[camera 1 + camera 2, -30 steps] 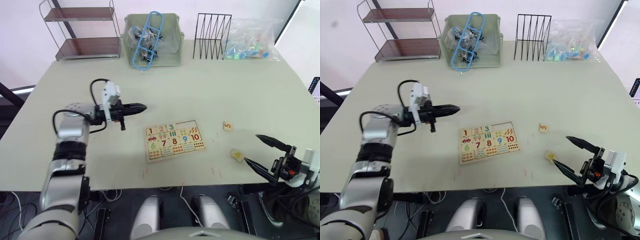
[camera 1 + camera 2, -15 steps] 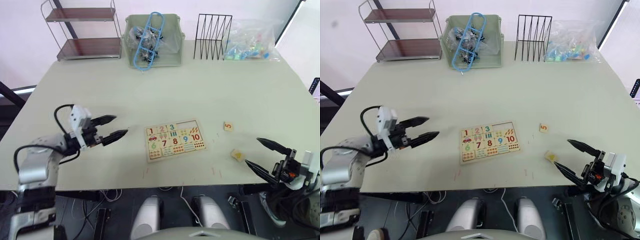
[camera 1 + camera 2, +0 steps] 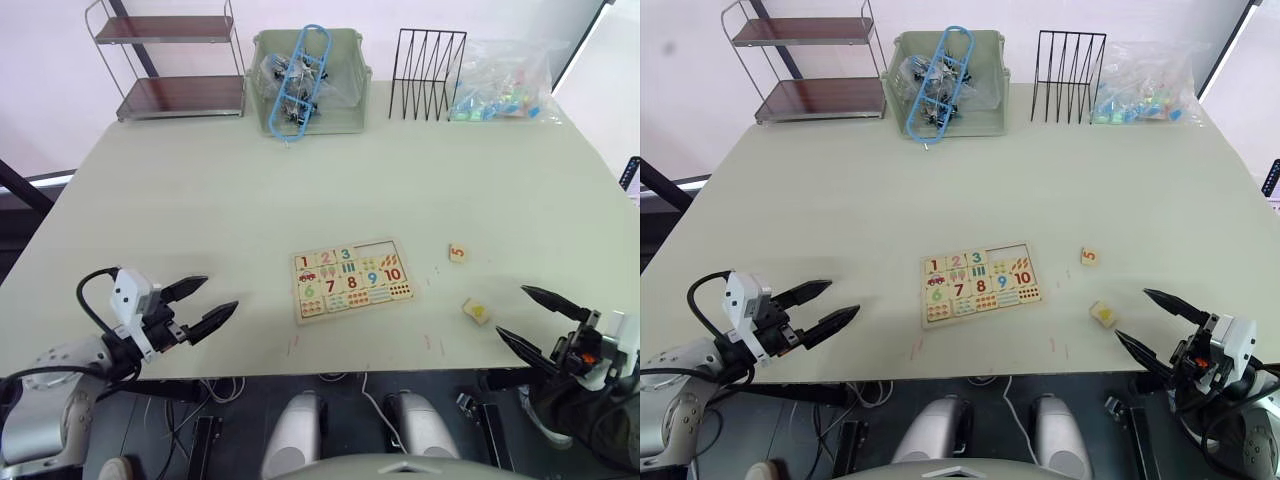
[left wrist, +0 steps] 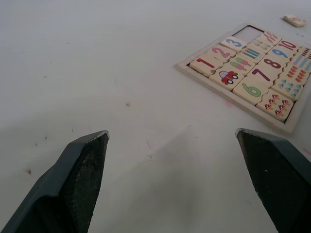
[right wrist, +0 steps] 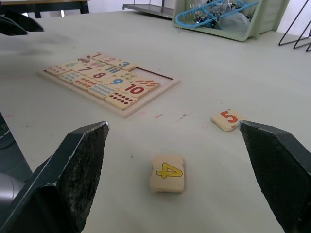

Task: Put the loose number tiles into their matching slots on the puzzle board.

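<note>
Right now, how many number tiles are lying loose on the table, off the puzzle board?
2. The 5 tile lies to the right of the puzzle board; the 4 tile lies nearer the right gripper.

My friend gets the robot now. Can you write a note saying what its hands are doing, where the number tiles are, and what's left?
Left gripper: open, empty, near the table's front edge, left of the puzzle board.
Right gripper: open, empty, near the 4 tile.
Done: tiles 1, 2 and 3 sit in the top row.
Left: two slots are bare. The 4 tile and the 5 tile lie loose on the table, right of the board.
</note>
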